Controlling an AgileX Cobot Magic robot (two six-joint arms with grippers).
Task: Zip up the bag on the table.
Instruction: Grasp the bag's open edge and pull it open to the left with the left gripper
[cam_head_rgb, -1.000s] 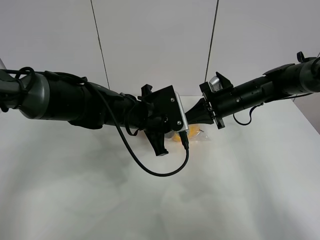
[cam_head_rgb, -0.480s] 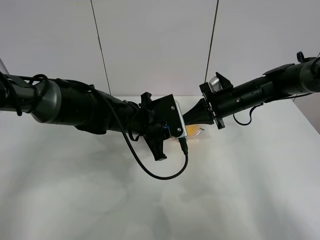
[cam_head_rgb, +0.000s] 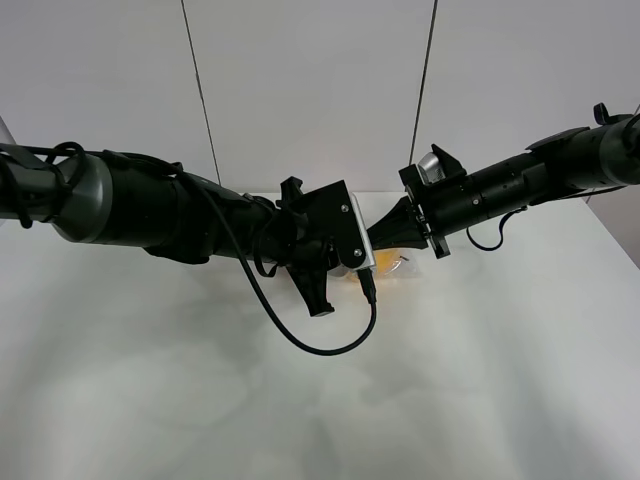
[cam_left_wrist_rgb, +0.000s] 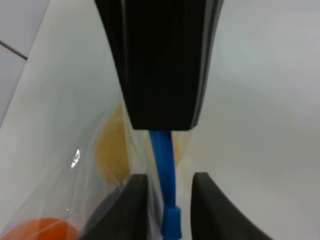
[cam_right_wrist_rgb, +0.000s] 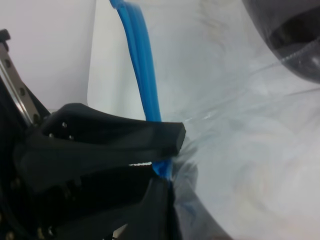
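Note:
The bag is clear crinkly plastic lying on the table, with a blue zipper strip along its edge. In the high view both arms cover it except a yellow-orange patch. Through the plastic I see a yellow pear, an orange and a dark eggplant. My left gripper straddles the strip and its blue slider, with a narrow gap on each side. My right gripper is shut on the strip's end, and its black fingers face the left ones.
The two arms meet over the middle back of the table. A black cable loops down from the left wrist. A white wall with two dark seams stands behind. Bare tabletop lies in front and to both sides.
The left wrist has shifted slightly to the left, first dipping and then rising a little. The right arm has not moved.

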